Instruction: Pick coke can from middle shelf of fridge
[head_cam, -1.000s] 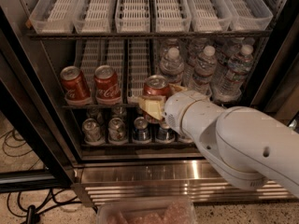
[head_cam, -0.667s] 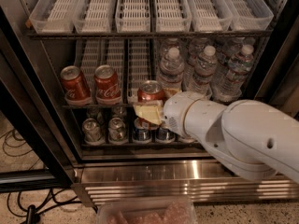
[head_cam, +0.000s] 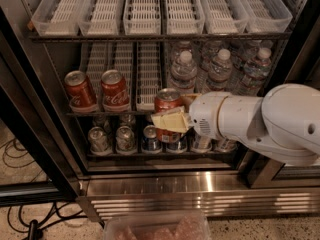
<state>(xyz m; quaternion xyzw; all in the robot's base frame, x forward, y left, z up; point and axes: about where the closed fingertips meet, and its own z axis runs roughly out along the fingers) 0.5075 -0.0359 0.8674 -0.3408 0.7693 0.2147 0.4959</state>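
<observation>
My gripper [head_cam: 171,113] is shut on a red coke can [head_cam: 167,100]. It holds the can upright just in front of the middle shelf [head_cam: 100,113] of the fridge [head_cam: 165,186]. One pale finger [head_cam: 167,122] crosses the can's lower front. My white arm reaches in from the right. Two more coke cans [head_cam: 80,89] [head_cam: 115,89] stand at the left of the middle shelf in ribbed plastic lanes.
Water bottles [head_cam: 220,68] fill the right of the middle shelf. Silver and blue cans [head_cam: 125,139] stand on the lowest shelf. Ribbed trays [head_cam: 145,9] line the top shelf. A black door frame [head_cam: 30,134] and floor cables [head_cam: 20,159] are at left. A plastic tub [head_cam: 155,226] is at the bottom.
My gripper has drawn the held coke can a little right, out toward the front of the shelf. The other cans and bottles have not moved.
</observation>
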